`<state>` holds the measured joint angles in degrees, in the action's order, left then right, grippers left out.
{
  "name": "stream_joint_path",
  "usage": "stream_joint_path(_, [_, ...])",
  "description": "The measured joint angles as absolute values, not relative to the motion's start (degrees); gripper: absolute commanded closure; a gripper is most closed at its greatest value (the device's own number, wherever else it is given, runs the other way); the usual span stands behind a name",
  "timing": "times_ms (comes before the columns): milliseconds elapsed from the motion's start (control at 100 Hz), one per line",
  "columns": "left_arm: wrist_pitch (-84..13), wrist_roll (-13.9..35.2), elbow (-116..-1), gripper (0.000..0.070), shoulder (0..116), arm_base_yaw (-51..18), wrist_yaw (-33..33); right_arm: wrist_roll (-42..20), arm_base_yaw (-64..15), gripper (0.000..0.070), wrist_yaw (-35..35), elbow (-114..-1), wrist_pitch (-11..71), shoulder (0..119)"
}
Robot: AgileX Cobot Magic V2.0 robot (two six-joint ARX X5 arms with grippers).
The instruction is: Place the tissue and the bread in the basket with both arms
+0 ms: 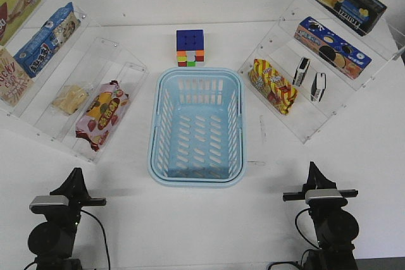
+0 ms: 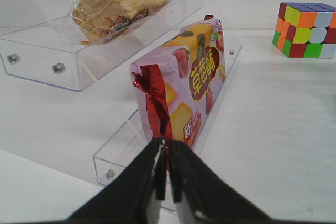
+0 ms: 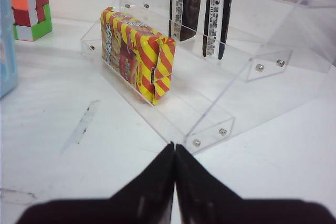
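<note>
The basket (image 1: pixel 196 128) is seen whole only in the front view, between two clear racks, its long axis running away from the robot, with a cube (image 1: pixel 190 48) just behind it. The bread (image 1: pixel 69 99) lies on the left rack (image 1: pixel 126 61) beside a pink packet (image 1: pixel 101 114); in the left wrist view its wrapper is made out, and Chinese characters are seen on the packet. Two tissue packs (image 1: pixel 302 71) are stood on edge on the right rack (image 1: pixel 329 118), near a striped bag (image 1: pixel 273 85). The left gripper (image 2: pixel 167 169) is closed, as is the right gripper (image 3: pixel 174 174); nothing is held.
</note>
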<state>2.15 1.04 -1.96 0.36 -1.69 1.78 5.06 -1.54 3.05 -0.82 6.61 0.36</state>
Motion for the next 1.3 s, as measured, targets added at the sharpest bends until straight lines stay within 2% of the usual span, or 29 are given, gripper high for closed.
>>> stream_joint_path(750, [2.15,1.02,-1.96,0.0699,0.36,-1.69,1.78,5.06,-1.54,0.0699,3.05,-0.82,6.55,0.36])
stream_joint_path(910, [2.15,1.02,-1.96,0.0699,0.36,-1.69,1.78,4.45,-1.54,0.0699,2.81,-0.82,2.04,0.36])
stream_joint_path(1020, [2.15,1.02,-1.96,0.0699,0.36,-1.69,1.78,0.78,-1.54,0.0699,2.17,-0.82,0.38,0.36])
stream_joint_path(1140, [2.15,1.04,-1.96,0.0699,0.36,-1.69,1.78,-7.4,-1.54,0.0699,2.22,-0.95,-0.38,0.36])
stream_joint_path(1300, [2.15,1.02,-1.96,0.0699,0.36,-1.69,1.78,-17.56,-1.54,0.0699,4.8,-7.07,9.85,1.98])
